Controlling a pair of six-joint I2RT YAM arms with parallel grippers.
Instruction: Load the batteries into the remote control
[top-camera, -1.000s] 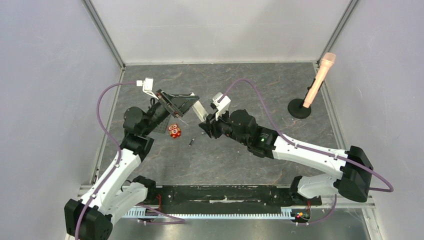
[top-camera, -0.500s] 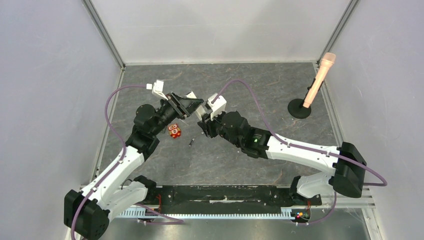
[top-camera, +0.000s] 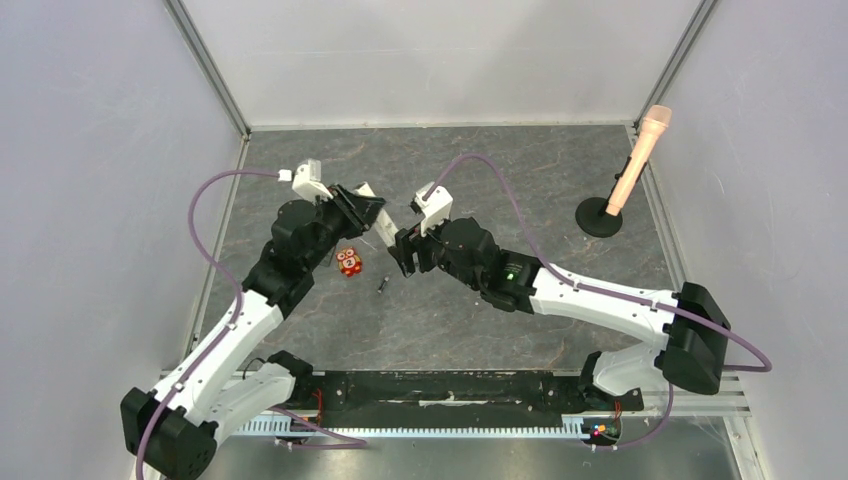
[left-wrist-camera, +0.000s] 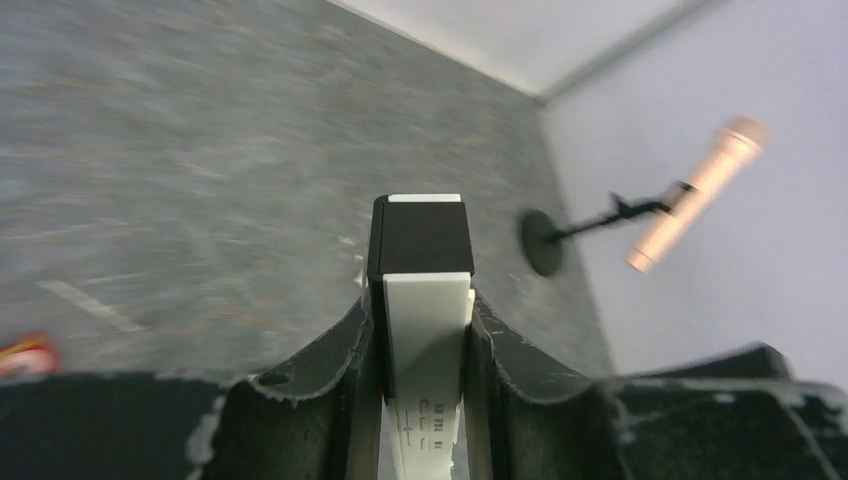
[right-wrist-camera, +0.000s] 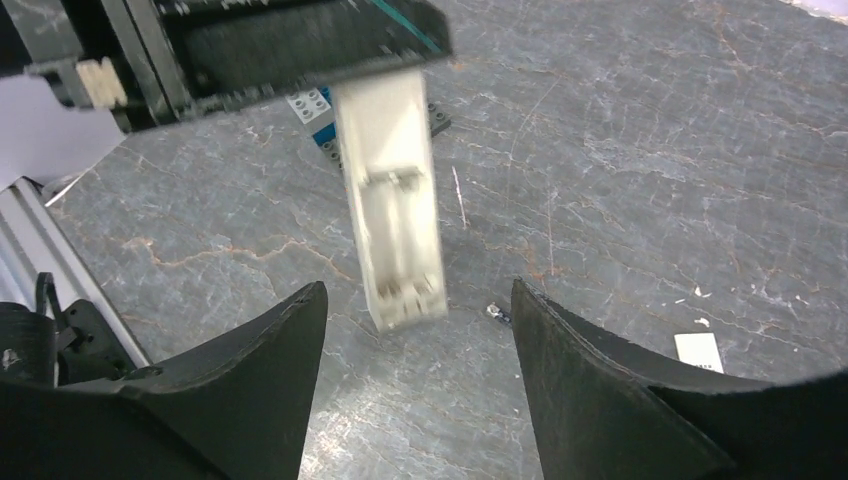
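White remote control (top-camera: 381, 226) projects from the left gripper (top-camera: 372, 212) toward the right gripper (top-camera: 404, 252) over the grey veined table (top-camera: 520, 180), with one battery (top-camera: 383, 285) lying near the right tips. Left wrist: gripper clenched on the remote control, dark end outward. Right wrist: jaws wide apart, holding nothing, remote control just ahead.

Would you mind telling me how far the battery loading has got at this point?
Done: the left gripper holds the remote control clear of the table, its battery bay exposed and looking empty. In hand: the right gripper is open and empty, facing that bay. Left: one battery lies on the table; none is loaded yet, and I cannot spot the second.
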